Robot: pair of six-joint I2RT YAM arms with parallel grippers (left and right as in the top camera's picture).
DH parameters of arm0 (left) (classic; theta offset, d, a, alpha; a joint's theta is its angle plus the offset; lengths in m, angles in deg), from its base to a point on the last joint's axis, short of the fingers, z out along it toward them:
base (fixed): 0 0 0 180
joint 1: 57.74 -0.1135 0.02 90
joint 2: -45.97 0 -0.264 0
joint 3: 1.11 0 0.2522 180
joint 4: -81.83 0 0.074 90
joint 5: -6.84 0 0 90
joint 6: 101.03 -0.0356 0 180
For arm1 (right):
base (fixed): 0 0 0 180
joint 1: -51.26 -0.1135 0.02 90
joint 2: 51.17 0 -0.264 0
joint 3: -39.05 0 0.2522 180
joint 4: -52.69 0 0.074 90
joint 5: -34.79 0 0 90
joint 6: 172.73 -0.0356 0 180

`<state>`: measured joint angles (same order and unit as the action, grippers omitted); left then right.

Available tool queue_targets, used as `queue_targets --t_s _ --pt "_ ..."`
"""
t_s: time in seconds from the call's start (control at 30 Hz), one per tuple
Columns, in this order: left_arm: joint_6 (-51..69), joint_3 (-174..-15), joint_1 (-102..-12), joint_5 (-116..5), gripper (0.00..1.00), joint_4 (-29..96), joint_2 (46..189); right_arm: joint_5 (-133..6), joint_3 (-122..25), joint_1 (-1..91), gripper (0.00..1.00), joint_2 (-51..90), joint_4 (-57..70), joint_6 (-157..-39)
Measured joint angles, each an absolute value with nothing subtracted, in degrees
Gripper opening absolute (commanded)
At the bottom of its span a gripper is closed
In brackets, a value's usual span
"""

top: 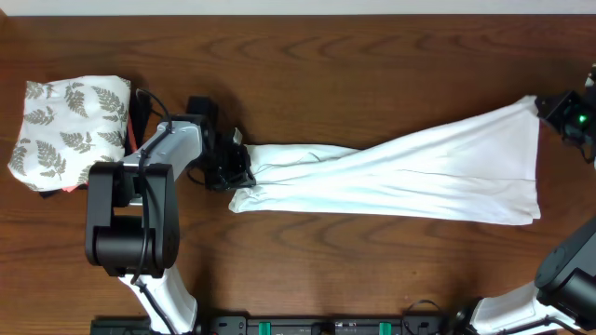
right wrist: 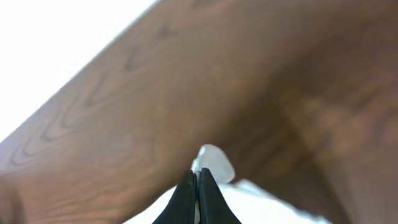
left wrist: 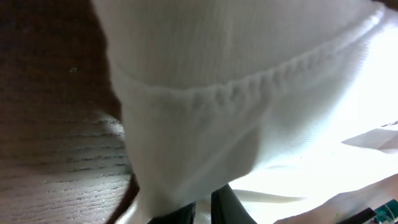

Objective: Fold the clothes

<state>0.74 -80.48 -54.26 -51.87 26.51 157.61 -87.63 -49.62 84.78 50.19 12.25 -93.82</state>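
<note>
The clothes (top: 410, 172), a plain white T-shirt, lie stretched in a long band across the table from left of centre to the far right. My left gripper (top: 235, 170) is shut on the bunched left end. In the left wrist view white fabric with a stitched hem (left wrist: 236, 87) fills the frame, and my left gripper (left wrist: 204, 210) pinches a fold of it between dark fingers. My right gripper (top: 545, 107) is shut on the shirt's far right corner. In the right wrist view my right gripper (right wrist: 198, 186) holds a small tuft of white cloth (right wrist: 214, 162) above the table.
A folded white cloth with grey fern leaves (top: 70, 130) sits on darker garments at the far left, just beyond the left arm (top: 130, 209). The brown wooden table (top: 372, 74) runs along the back. The right arm's base (top: 568, 279) stands at the lower right.
</note>
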Motion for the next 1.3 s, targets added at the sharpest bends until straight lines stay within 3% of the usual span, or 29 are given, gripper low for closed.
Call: queue_targets --t_s 0.53,1.13,1.3 --pt "0.7 -80.5 -54.3 -52.0 0.12 26.5 157.6 -66.8 -49.7 86.3 0.01 50.2 -5.4 -89.8" --pt "0.7 -80.5 -54.3 -52.0 0.12 26.5 157.6 -53.7 -49.5 86.3 0.01 50.2 -9.9 -89.7" --pt "0.7 -80.5 -54.3 -52.0 0.12 26.5 157.6 -51.7 -47.8 86.3 0.19 50.2 -9.6 -89.6"
